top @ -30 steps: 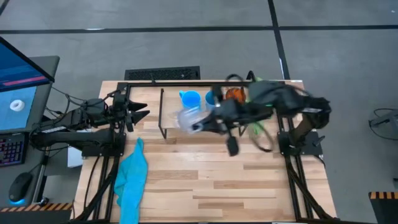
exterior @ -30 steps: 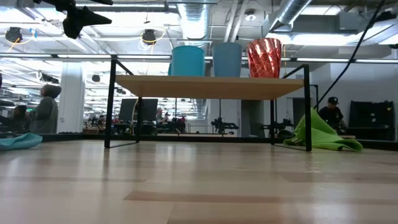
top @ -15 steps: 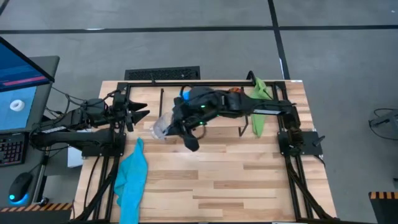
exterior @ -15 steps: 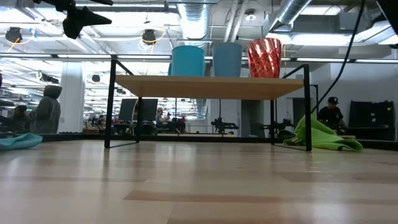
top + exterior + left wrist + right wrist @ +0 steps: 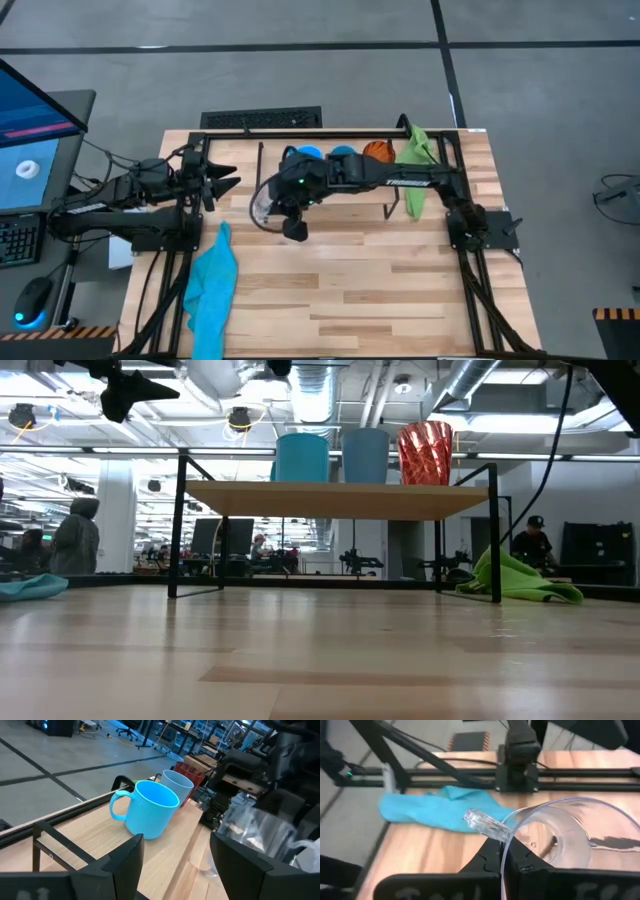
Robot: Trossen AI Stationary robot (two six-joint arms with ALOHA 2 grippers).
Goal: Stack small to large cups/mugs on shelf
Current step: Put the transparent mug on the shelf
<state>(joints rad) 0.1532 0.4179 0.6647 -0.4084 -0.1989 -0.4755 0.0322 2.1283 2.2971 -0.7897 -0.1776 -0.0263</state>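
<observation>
A light-blue mug point(image 5: 302, 457), a blue cup point(image 5: 366, 455) and an orange-red cup point(image 5: 425, 453) stand upright in a row on the shelf point(image 5: 340, 499). The left wrist view shows the light-blue mug point(image 5: 150, 810) too. My right gripper point(image 5: 275, 205) reaches across the shelf point(image 5: 330, 190) to its left end, shut on a clear glass cup point(image 5: 261, 205) high above the table. In the low view the clear glass cup point(image 5: 215, 374) shows only at the picture's top. My left gripper point(image 5: 228, 183) waits open at the table's left, level, pointing at the shelf. My right gripper pinches the clear cup's wall at the rim point(image 5: 506, 851), one finger inside the cup and one outside. The fingers slant down from the table's right side. The cup is lifted clear and tilted, its mouth toward the wrist, a clear handle point(image 5: 485, 825) beside the fingers.
A teal cloth point(image 5: 212, 285) lies at the table's near left, under the left arm's side. A green cloth point(image 5: 415, 170) lies by the shelf's right end. A keyboard point(image 5: 262, 119) sits beyond the far edge. Bare tabletop point(image 5: 360, 290) spreads toward the near edge.
My right gripper has swung toward the table's left edge and sunk, carrying the clear cup from in front of the shelved cups to the shelf's left end. It has tipped further downward. The cup stays held and clear of the table.
</observation>
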